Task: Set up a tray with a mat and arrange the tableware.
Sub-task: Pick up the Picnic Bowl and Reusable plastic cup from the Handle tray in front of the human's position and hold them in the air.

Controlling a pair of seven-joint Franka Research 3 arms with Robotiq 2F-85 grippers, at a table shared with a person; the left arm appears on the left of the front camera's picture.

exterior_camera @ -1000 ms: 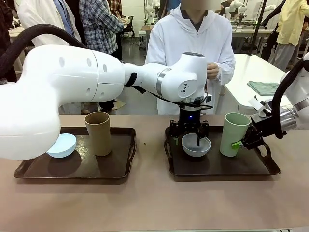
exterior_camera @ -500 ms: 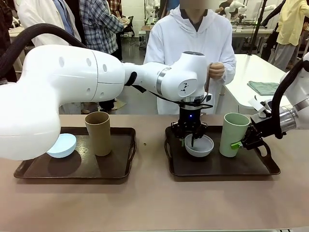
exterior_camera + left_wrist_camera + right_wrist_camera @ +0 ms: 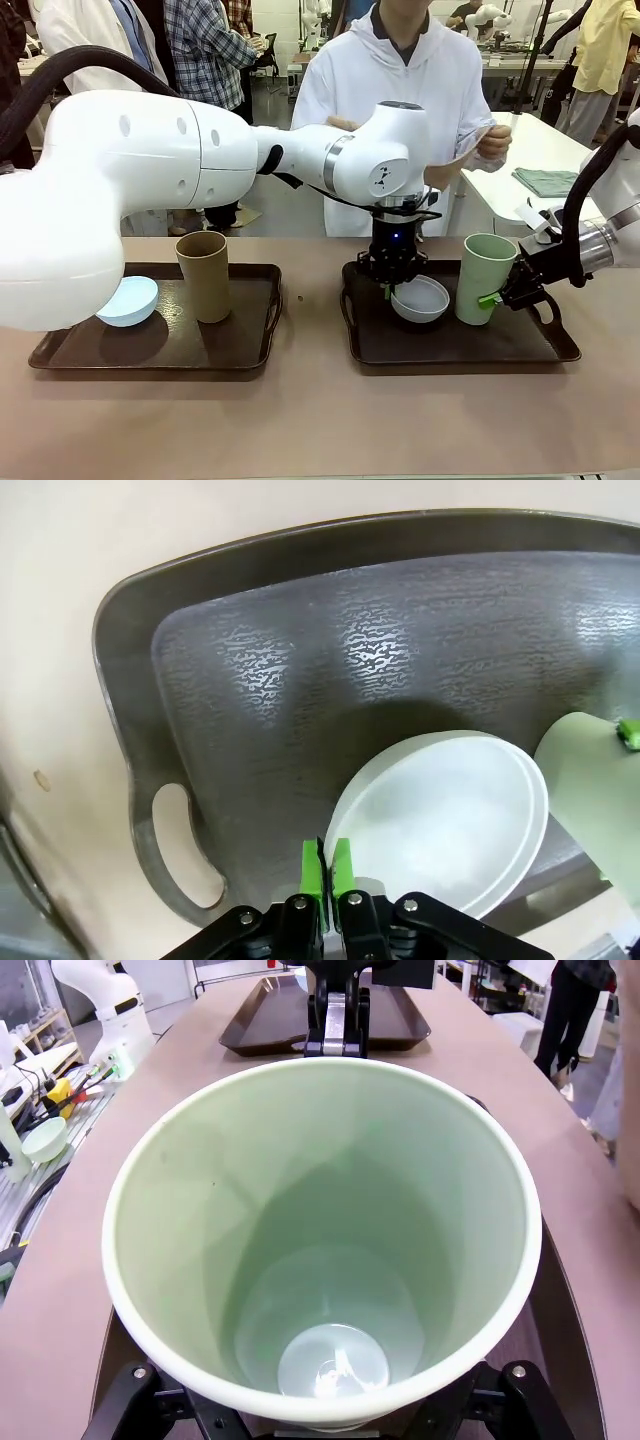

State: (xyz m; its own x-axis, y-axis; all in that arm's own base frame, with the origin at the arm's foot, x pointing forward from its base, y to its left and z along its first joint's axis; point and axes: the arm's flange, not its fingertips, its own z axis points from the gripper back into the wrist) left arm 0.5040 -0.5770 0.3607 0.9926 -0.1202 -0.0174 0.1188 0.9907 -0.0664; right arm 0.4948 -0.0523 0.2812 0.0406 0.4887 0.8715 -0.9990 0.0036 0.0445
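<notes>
white bowl [image 3: 424,298] tilted over the rt tray [image 3: 450,352], its rim pinched tight in left claw [image 3: 326,865]. right claw [image 3: 494,298] clamps green cup [image 3: 484,272], upright on same tray. blue bowl [image 3: 128,300] & brown cup [image 3: 204,276] on left tray [image 3: 150,355].

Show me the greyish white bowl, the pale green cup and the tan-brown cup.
greyish white bowl [image 3: 425,297], front view, on its tilted inner surface.
pale green cup [image 3: 483,270], front view, middle of its outer wall.
tan-brown cup [image 3: 205,285], front view, middle of its outer wall.
</notes>
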